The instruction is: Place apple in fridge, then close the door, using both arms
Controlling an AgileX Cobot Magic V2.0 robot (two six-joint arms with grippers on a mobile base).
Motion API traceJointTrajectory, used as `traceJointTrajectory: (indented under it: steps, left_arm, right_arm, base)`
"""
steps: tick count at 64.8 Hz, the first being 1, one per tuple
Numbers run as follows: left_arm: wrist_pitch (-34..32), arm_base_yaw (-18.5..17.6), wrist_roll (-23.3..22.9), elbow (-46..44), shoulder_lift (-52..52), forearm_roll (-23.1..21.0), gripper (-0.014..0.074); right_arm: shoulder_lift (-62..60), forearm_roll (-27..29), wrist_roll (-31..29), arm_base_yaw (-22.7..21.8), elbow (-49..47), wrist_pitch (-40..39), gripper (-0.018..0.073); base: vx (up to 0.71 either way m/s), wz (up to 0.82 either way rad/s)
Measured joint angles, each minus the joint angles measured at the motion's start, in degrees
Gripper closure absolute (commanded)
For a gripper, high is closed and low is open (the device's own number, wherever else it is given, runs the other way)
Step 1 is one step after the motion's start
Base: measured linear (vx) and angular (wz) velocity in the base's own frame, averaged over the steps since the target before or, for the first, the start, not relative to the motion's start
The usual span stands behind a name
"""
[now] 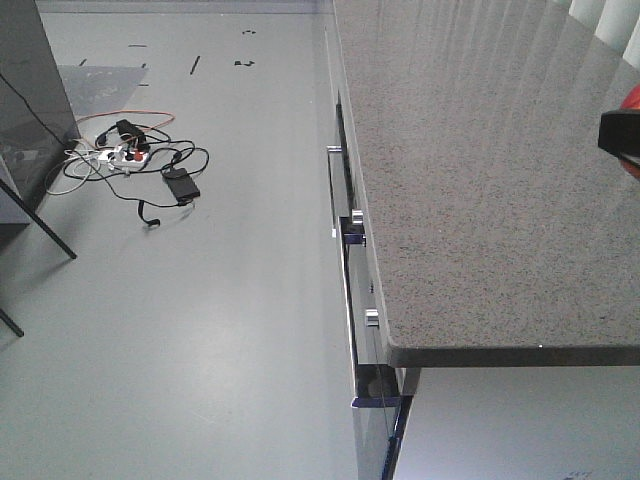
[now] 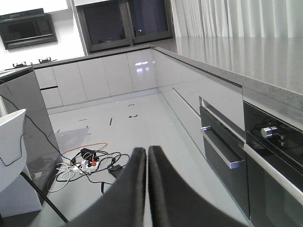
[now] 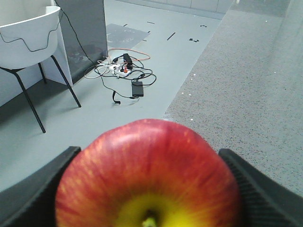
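the right pincer (image 3: 149, 194) is clamped on the apple (image 3: 147, 165). its two black fingers (image 3: 33, 194) press on opposite flanks, and the yellow stem end faces the wrist camera. a hold across the widest part suits a round, shiny fruit, since it cannot roll or slide out on the way.

in the front view only a sliver of red and one black finger show at the right edge, over the speckled counter (image 1: 480, 180). the apple seems to be held above the stone rather than resting on it, though the gap itself is hidden.

the left pincer (image 2: 147, 184) has its fingers pressed flat together with nothing between them. it points out over the grey floor (image 2: 142, 118) towards the cabinets. it is probably free because the door will need a second arm.

neither the fridge nor its door can be made out for certain. a dark grey panel (image 1: 30, 90) at the left edge may belong to it, but that cannot be told.

the task looks to be at the carrying stage, with placing and closing not yet done. the tangle of cables (image 1: 140, 160) on the floor could catch the mobile base.
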Motion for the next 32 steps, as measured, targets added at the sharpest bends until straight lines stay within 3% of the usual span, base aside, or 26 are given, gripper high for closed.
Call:
traceJointTrajectory:
  steps: [32]
  left_arm:
    - [0.0,0.0,0.0,0.0,0.0,0.0,0.0603]
  right_arm:
    - [0.0,0.0,0.0,0.0,0.0,0.0,0.05]
  base:
    - [0.0,0.0]
